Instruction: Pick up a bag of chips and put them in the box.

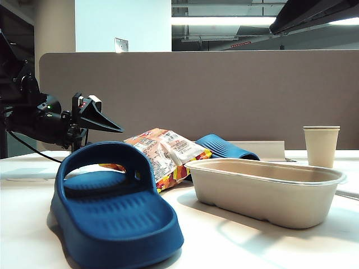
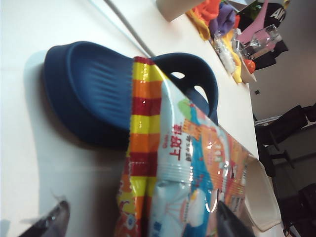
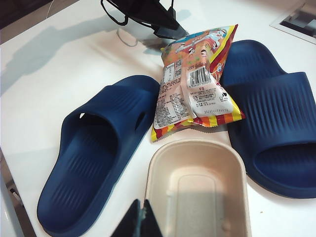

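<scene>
The bag of chips [image 1: 162,150] lies with its printed side up between the two blue slippers, just beyond one end of the empty beige box [image 1: 252,199]. In the left wrist view the bag [image 2: 197,163] fills the space between my left gripper's [image 2: 140,224] two fingers, which stand wide open on either side of its striped end. From the exterior view that left gripper [image 1: 115,128] hangs low, left of the bag. My right gripper [image 3: 139,219] is shut on nothing, above the box's [image 3: 197,192] near rim, with the bag [image 3: 195,94] beyond it.
One blue slipper [image 1: 112,207] lies at the front, beside the box. A second slipper [image 1: 224,147] lies behind the bag. A beige paper cup [image 1: 321,145] stands at the back right. A grey partition [image 1: 224,89] closes the table's far side. Colourful clutter [image 2: 222,24] sits at a far table end.
</scene>
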Controlling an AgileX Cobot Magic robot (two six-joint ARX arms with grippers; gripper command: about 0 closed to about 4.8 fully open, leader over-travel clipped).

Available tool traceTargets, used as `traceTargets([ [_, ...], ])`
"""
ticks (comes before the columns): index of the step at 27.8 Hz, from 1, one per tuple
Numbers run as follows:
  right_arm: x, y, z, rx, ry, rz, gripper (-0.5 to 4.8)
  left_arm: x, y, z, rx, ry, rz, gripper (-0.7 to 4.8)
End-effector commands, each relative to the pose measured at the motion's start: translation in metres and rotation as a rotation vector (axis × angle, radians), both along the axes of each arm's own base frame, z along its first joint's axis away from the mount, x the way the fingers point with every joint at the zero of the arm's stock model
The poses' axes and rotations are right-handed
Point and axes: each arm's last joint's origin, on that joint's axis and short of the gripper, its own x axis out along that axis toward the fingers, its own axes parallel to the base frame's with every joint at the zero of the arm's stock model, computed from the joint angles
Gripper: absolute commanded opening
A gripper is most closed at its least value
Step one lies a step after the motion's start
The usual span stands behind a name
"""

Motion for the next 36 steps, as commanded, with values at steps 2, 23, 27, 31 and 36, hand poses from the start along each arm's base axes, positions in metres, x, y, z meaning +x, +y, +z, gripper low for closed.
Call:
traceTargets([
  [2, 0.000, 0.001, 0.003, 0.008, -0.017, 0.008, -0.02, 0.000, -0.008, 0.000, -0.016, -0.011, -0.026, 3.86],
  [23, 0.000, 0.001, 0.003, 0.008, -0.015, 0.008, -0.02, -0.004, -0.033, -0.007, -0.014, 0.028, -0.083, 3.77],
  [27, 0.000, 0.001, 0.003, 0.008, -0.015, 0.008, -0.02, -0.005, -0.033, -0.007, -0.013, 0.036, -0.082, 3.68],
  [31, 0.000, 0.001, 0.003, 0.008, -0.015, 0.008, -0.02, -0.005, -0.033, -0.008, -0.006, 0.042, -0.080, 2.85],
  [36, 0.000, 0.001, 0.003, 0.008, -0.015, 0.008, -0.02, -0.006, -0.036, -0.008, -0.005, 0.045, -0.087, 2.68],
])
